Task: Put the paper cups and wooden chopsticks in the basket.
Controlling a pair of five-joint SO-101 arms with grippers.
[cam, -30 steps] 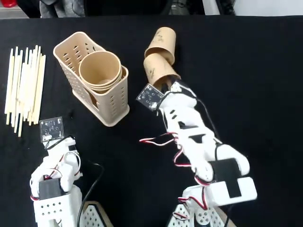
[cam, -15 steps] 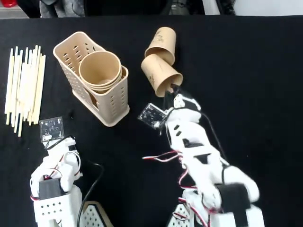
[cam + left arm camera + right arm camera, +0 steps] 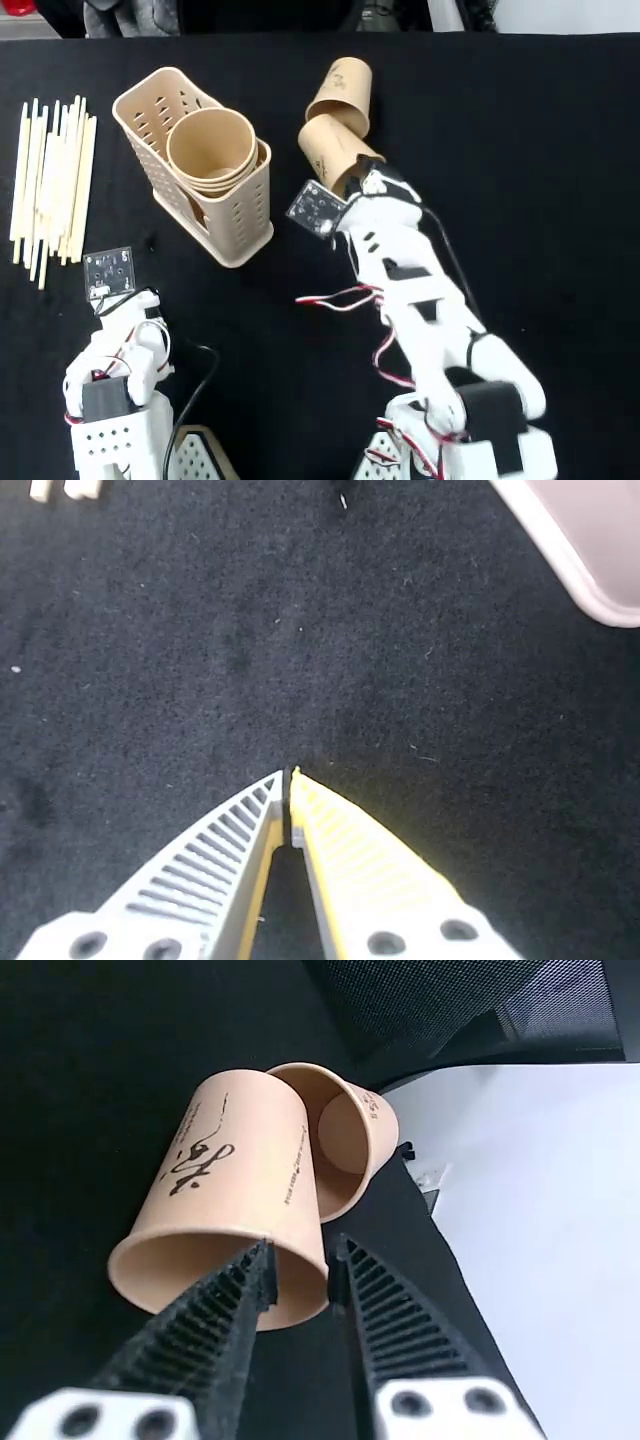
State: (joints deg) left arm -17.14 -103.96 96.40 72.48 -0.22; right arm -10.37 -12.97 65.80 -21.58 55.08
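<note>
Paper cup (image 3: 235,1175) lies tipped mid-counter (image 3: 540,150) toward the far edge (a second cup (image 3: 345,1145) touching it); right claw (image 3: 302,1250) slightly parted astride its rim; left claw (image 3: 288,776) closed, empty, near the front-left corner.

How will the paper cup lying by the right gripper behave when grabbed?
The cup lies on its side and is tapered, so a nudge would probably roll it in a curve. Its thin rim sits between the fingers of the right gripper and may buckle.

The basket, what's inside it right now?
Inside the basket sits a nested stack of paper cups, mouths up; the space beside them looks bare. The stack covers the basket floor beneath it and its own lower cups.
</note>
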